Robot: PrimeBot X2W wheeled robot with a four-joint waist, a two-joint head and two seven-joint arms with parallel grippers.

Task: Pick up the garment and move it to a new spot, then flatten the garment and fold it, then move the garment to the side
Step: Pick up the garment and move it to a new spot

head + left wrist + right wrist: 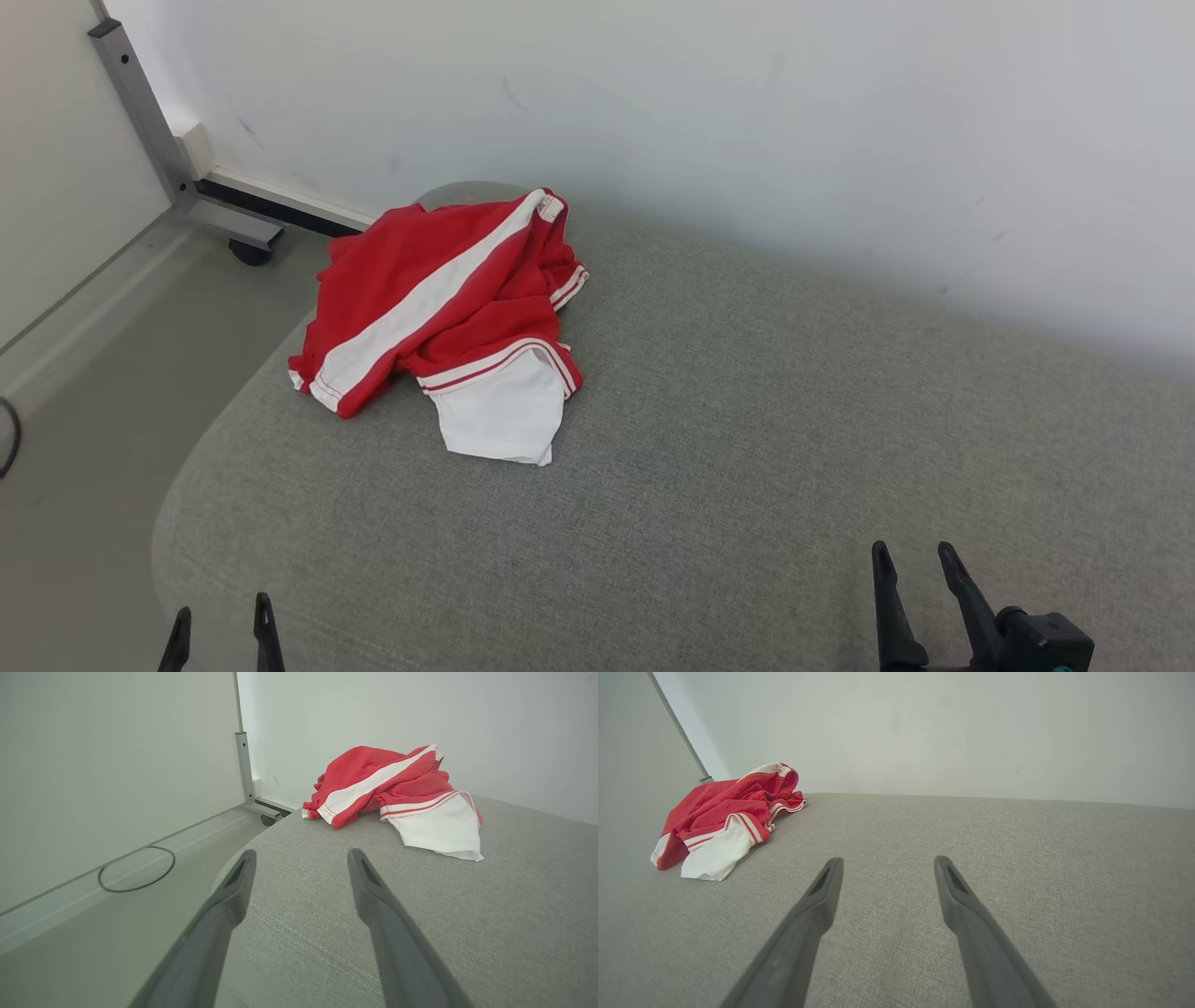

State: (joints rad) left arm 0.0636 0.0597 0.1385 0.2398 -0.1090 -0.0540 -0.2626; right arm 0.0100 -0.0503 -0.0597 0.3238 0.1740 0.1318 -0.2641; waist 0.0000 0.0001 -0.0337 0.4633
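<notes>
Grey woven fabric covers the broad padded cushion [766, 439] I am working over, and its far edge runs along a plain white wall [747, 103]. From the head camera I see my left gripper [222, 616] at the cushion's near left corner. Its two long dark fingers are spread wide with nothing between them. The left wrist camera shows bare cloth through that gap, with one finger close to the cushion's rounded left edge.

My right gripper [915, 560] is by the near edge, toward the right. Its jaws are also fully apart and empty, with the fingers over bare fabric. Neither pair of tips touches the cloth.

Further out, well apart from both grippers, the crumpled red sports garment [448, 280] lies in a heap at the cushion's far left corner, close to the wall. A broad white stripe runs across its top and thin white bands trim its hems. A plain white panel spills out from under the red toward the near edge. Its left side reaches the cushion's left edge.

Past that edge is the pale grey floor [84, 392]. A slanted grey metal post [140, 103] meets a low bar on a small black caster [250, 250] beside the far left corner. A thin dark cable [135, 877] loops on the floor by the side panel.
</notes>
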